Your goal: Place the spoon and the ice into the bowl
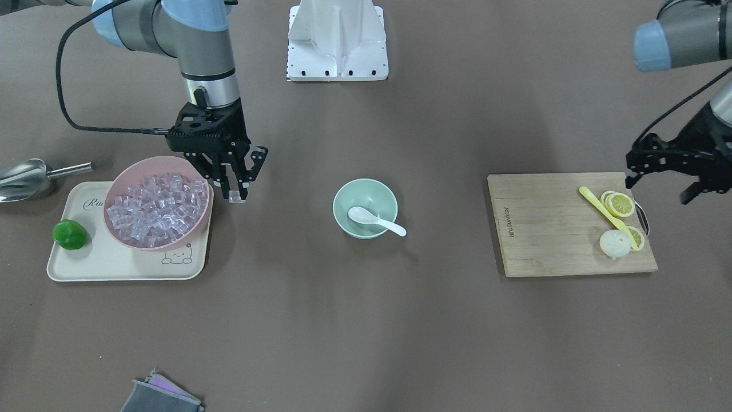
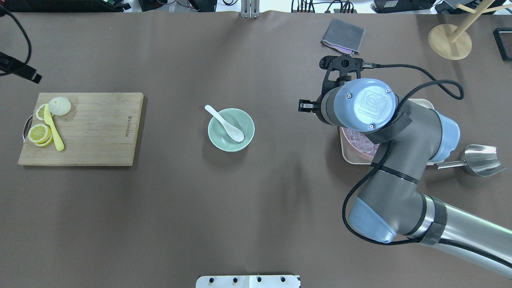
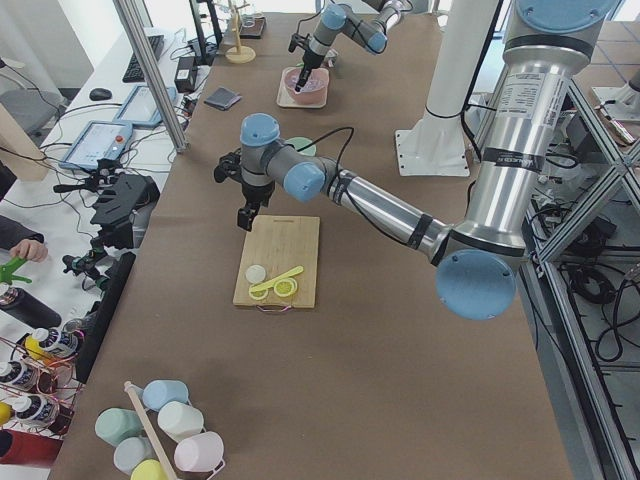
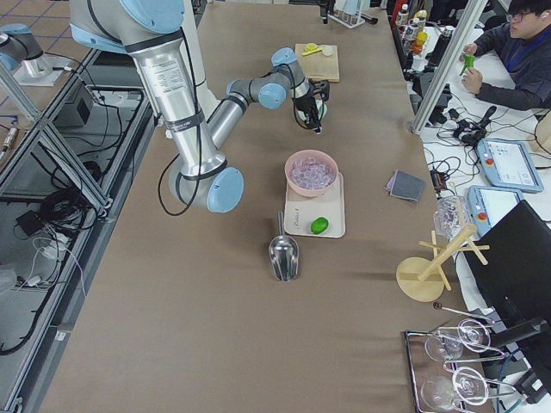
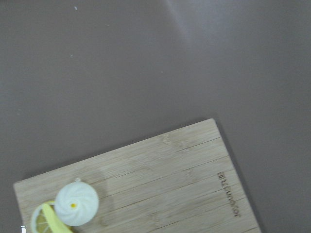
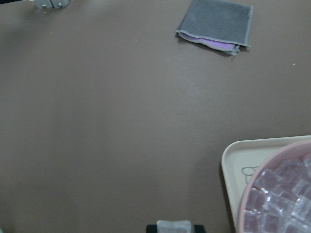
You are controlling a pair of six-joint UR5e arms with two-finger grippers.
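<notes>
Front cam: R gripper (image 1: pixel 235 192) sits left of centre, pointing down just off the right rim of the pink bowl (image 1: pixel 123 182), fingers closed narrow on one ice cube (image 1: pixel 235 198). R wrist cam agrees: the cube is at bottom-centre edge, pinched btwn the two dark tips, over bare table. The pink bowl is heaped w/ more ice cubes (image 1: pixel 154 209) and stands on a cream tray (image 1: pixel 114 266), w/ a green lime (image 1: pixel 70 234) at the tray's left end and a steel scoop (image 1: pixel 23 178) off its upper-left corner. Green bowl (image 1: pixel 372 191) is mid-frame, well apart from the cube. Spoon (image 1: pixel 374 220) is in it already, scoop inside, handle over the lower-right rim. L gripper (image 1: pixel 657 191) is at the right edge, above the upper-right corner of the cutting board (image 1: pixel 549 229); its fingers look spread, nothing btwn them. Lemon slices (image 1: pixel 620 204) and a yellow utensil (image 1: pixel 606 214) lie on the board's right end.
</notes>
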